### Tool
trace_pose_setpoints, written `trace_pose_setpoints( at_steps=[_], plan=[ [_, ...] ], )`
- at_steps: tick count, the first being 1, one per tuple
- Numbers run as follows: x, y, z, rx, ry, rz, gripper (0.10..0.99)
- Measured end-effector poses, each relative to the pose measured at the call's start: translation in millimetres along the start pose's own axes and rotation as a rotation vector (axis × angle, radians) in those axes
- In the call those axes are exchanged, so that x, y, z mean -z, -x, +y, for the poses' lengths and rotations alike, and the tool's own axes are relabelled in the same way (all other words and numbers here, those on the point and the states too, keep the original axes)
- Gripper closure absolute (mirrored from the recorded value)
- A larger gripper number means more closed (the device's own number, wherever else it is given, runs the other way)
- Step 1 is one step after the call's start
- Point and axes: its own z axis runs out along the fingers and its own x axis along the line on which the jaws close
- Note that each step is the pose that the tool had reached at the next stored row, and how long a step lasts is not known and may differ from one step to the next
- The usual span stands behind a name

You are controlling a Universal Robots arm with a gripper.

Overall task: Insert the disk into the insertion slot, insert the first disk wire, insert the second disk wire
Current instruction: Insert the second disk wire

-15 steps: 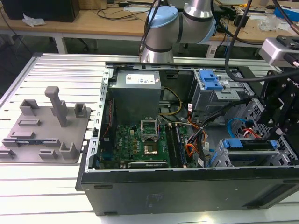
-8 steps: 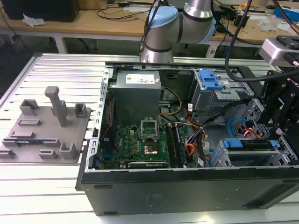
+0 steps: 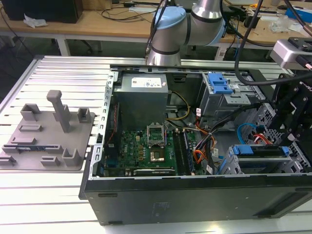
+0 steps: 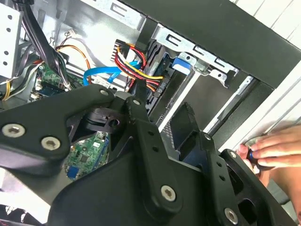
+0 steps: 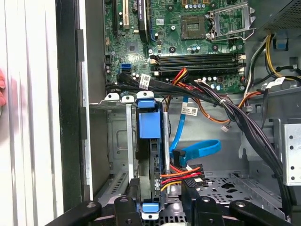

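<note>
Exterior view: the gripper (image 3: 291, 114), grip state untellable, hangs just over the disk (image 3: 261, 151) standing edgewise in the insertion slot (image 3: 234, 169); second wrist view: a person's hand (image 4: 273, 150) beside the case (image 4: 225, 42); first wrist view: the disk's long axis points straight away from the gripper.

In the second wrist view the gripper (image 4: 155, 155) links are covering most of the board (image 4: 87, 153); in the first wrist view they're partly hiding the disk (image 5: 150, 141) at its near end. A hand (image 4: 275, 148) is running off the edge, pinching sth small & dark, too small to tell what. In the exterior view the arm (image 3: 185, 24) is getting cut off by the top edge
</note>
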Motion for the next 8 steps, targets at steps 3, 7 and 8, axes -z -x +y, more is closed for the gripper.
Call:
trace_pose_setpoints(
  at_steps=[3, 7, 8],
  plan=[
    [0.8, 12.9, 0.6, -0.001, 0.000, 0.0398, 0.604],
    [2.8, 36.0, 2.0, -0.002, -0.002, 0.0870, 0.604],
    [2.8, 37.6, 6.1, -0.002, -0.004, 0.1304, 0.604]
  ],
)
